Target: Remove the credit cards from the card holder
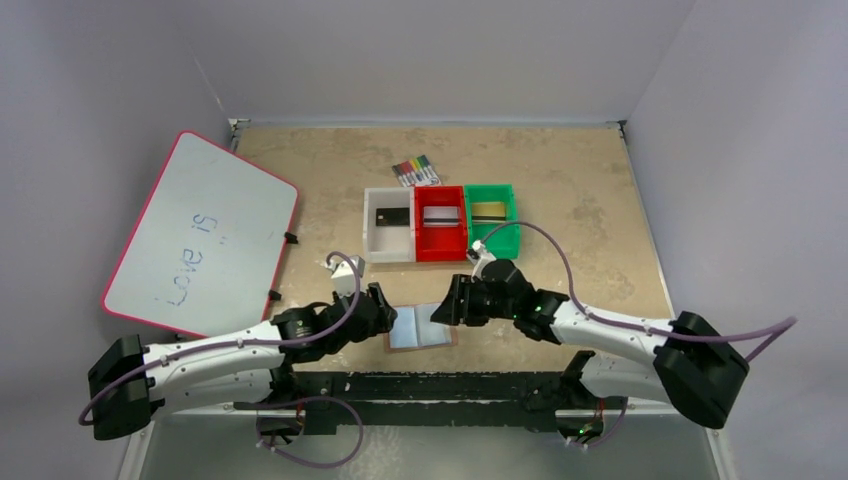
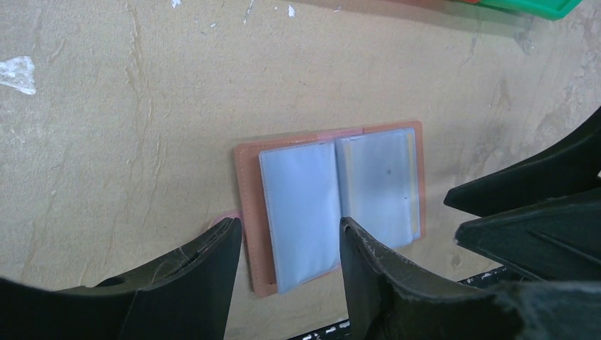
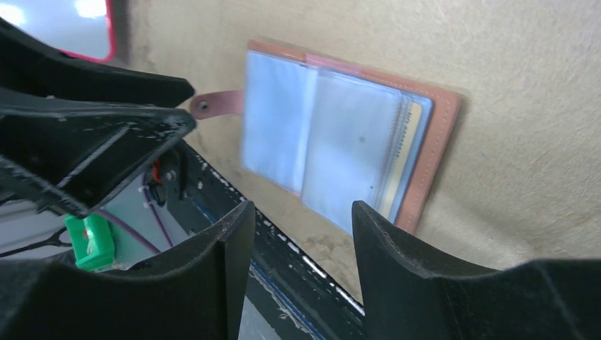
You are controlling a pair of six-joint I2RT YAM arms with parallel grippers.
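Note:
The tan-brown card holder lies open on the table near the front edge, its two clear bluish pockets facing up. It also shows in the left wrist view and the right wrist view. A gold credit card's edge peeks from the stack of sleeves on one side. My left gripper is open and empty just left of the holder, its jaws over the left pocket. My right gripper is open and empty at the holder's right. Cards lie in the bins: black, silver, gold.
The white bin, red bin and green bin stand in a row behind the holder. A pack of coloured markers lies behind them. A red-rimmed whiteboard rests at the left. The black base rail runs along the front.

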